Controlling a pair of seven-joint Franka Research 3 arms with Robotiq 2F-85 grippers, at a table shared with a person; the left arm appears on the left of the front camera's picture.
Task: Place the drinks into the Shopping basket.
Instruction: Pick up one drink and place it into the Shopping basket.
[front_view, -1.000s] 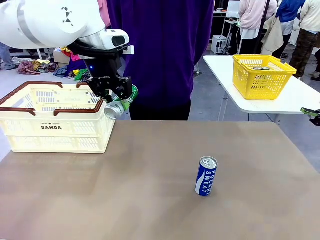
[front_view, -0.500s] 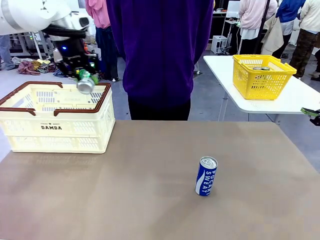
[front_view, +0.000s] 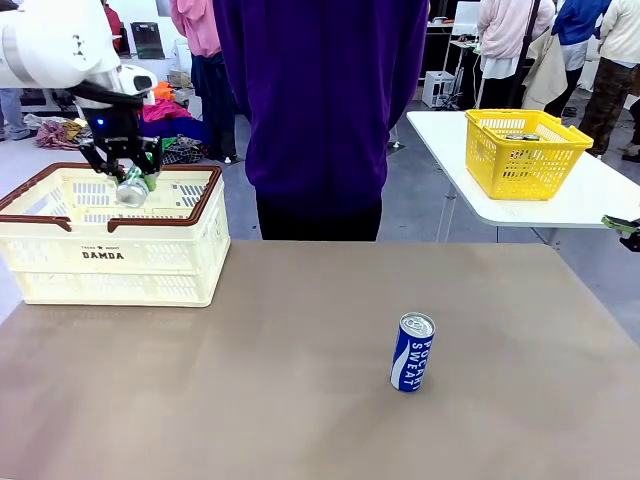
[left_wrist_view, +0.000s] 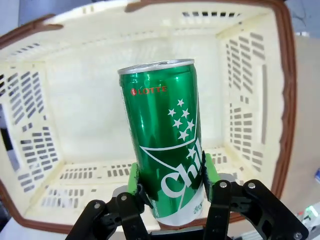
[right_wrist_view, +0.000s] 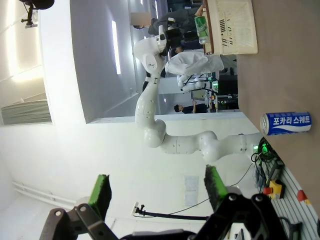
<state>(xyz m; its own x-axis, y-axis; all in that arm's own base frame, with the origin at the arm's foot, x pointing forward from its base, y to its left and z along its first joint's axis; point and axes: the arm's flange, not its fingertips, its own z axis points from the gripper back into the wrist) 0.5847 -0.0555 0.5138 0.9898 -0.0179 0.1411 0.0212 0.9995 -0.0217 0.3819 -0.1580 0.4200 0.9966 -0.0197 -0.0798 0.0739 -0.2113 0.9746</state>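
Observation:
My left gripper (front_view: 128, 168) is shut on a green can (front_view: 133, 187), tilted with its silver bottom toward the camera, just above the open Shopping basket (front_view: 150, 270) at the table's far left. In the left wrist view the green can (left_wrist_view: 165, 155) sits between my green pads (left_wrist_view: 210, 172), with the basket's slotted floor right below and its brown rim (left_wrist_view: 286, 90) around. A blue Pocari Sweat can (front_view: 412, 352) stands upright right of the table's middle. My right gripper (right_wrist_view: 157, 187) is open and holds nothing, off the right edge (front_view: 625, 228); it sees the blue can (right_wrist_view: 286, 123) far off.
A person in a purple top (front_view: 320, 110) stands at the far side behind the table. A yellow mesh basket (front_view: 525, 150) sits on a white side table (front_view: 590, 205) at the back right. Brown tabletop (front_view: 250, 380) lies bare between basket and blue can.
My left gripper has carried the green can leftward from beside the basket's right rim to over its middle, and dropped lower. The blue can and the right arm have not moved.

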